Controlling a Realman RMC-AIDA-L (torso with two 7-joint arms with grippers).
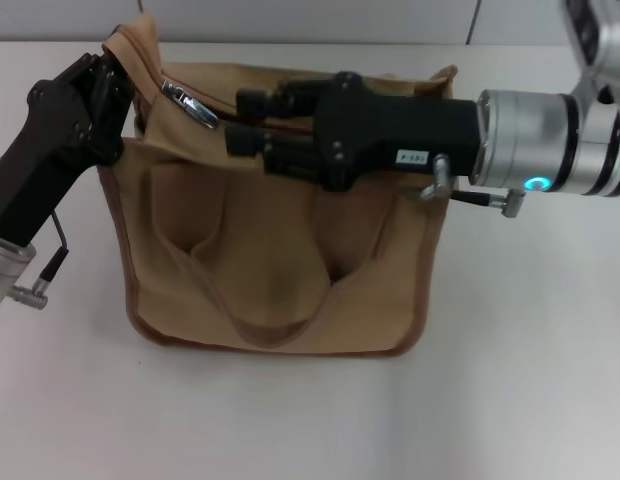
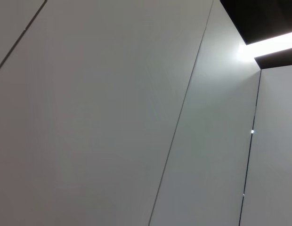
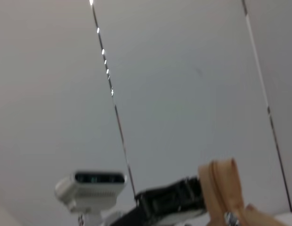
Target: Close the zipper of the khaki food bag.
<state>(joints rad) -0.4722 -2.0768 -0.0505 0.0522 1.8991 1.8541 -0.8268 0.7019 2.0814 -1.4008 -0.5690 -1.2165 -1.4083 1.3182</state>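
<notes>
Pincer fingers of the black left pincer [image 1: 115, 75] press together on the upturned far-left corner of the boxy tan canvas food bag [image 1: 275, 250], pinching the fabric where the tan zipper line [image 1: 165, 75] ends and lifting that corner into a peak. Just beside that grip, toward the bag's middle, the small shiny silver metal pull tab [image 1: 190, 105] hangs tilted on the top panel. The left arm runs from there down toward the counter's left edge.

The black right pincer [image 1: 248, 120] reaches in from the counter's right side, lying horizontally across the bag's top panel; its tips sit near the pull tab but apart from it, and those tips are apart from each other. Behind it the silver wrist section carries a glowing teal light.

The bag stands on the white counter [image 1: 510, 380] around the middle, its front face toward the near edge, one soft loop handle [image 1: 260, 290] drooping down that face, brown piping along the bottom edge.

In the right wrist view the bag's lifted corner appears as a tan fabric strip [image 3: 221, 188] with the left pincer's dark body beside it, and a white camera head [image 3: 91, 187] behind. The left wrist view shows pale wall panels [image 2: 113, 117], with a bright light strip and a dark area at the upper right.
</notes>
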